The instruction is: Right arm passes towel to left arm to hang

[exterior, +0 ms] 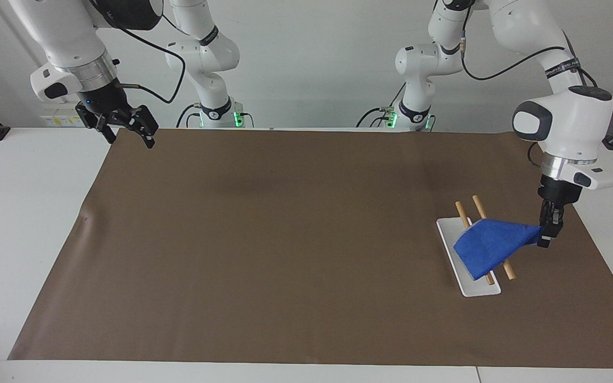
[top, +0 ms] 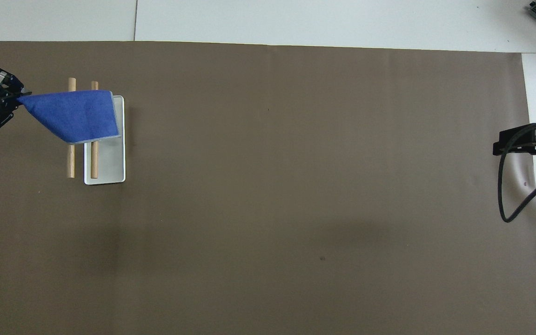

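Note:
The bright-blue towel (exterior: 490, 243) lies draped over the two wooden rods (exterior: 463, 214) of a small rack with a white base (exterior: 474, 286), toward the left arm's end of the table. My left gripper (exterior: 547, 234) is starting to open on one corner of the towel and holds it stretched out just beside the rods, low over the mat. In the overhead view the towel (top: 72, 114) spans both rods (top: 70, 163) from the left gripper (top: 10, 100). My right gripper (exterior: 128, 136) is open and empty, raised over the mat's corner at the right arm's end; it also shows in the overhead view (top: 500, 144).
The brown mat (exterior: 285, 239) covers most of the white table (exterior: 19, 213). The rack's white base (top: 110, 165) sits on the mat. A black cable loop (top: 505, 204) hangs from the right wrist.

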{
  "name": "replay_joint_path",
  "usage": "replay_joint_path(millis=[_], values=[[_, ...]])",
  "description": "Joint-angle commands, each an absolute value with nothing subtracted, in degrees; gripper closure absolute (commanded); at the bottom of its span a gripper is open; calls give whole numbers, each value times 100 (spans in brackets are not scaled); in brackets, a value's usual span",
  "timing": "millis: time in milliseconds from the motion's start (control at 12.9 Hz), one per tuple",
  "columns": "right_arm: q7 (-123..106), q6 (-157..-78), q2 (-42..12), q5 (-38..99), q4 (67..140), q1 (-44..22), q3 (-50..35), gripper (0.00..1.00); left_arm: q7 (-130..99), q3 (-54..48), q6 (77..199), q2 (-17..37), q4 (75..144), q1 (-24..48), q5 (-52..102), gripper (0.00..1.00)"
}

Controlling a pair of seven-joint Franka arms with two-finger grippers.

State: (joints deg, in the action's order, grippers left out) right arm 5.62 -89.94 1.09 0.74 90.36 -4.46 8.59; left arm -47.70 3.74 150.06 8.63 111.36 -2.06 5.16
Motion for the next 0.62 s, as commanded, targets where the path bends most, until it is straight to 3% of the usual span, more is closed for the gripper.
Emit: replay_joint_path(millis=[0,310,542], values=[[229,-8869,193,0,9044,-351,957,0,-4720,413,15135,931,11066,-255,431,13],[246,-8789,299,9,9088,-360,967,0,-4528,413,14925,958,10934,-255,413,12],[264,-8798,325,44,9097,-360,958,0,-3519,413,13348,1045,10225,-246,387,11]])
